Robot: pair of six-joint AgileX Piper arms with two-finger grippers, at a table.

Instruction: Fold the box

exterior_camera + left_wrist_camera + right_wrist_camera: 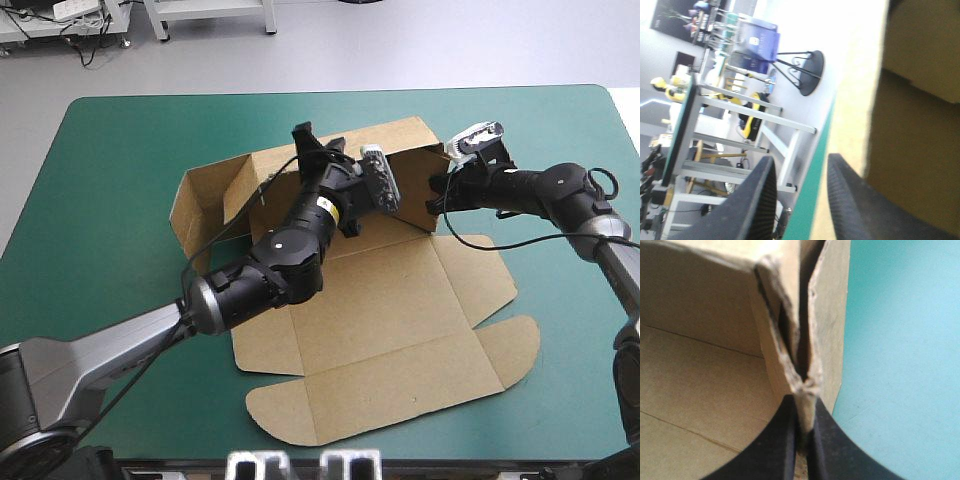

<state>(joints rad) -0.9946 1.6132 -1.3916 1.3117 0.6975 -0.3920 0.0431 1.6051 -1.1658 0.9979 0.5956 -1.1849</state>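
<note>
Across the middle of the teal-green worktop (110, 200) lies the box (400, 310), a brown cut sheet only partly raised. We see its far wall (405, 160) upright, and the side wall (200, 200) toward the worktop's left edge stands too, with a flap turned in at that corner. The side panel (480, 280) toward the right edge stands upright. The broad lid (390, 385) with its rounded tabs lies flat, spread toward the near edge.

The right end effector (801, 402) is clamped on the far wall's right-hand corner, layers of board pinched between its black fingers. The left end effector (801, 165) reaches to the far wall's top edge with fingers apart, board just beside one finger, nothing gripped.

We judge the fold about half done. The walls need tucking before we have an open tray.
</note>
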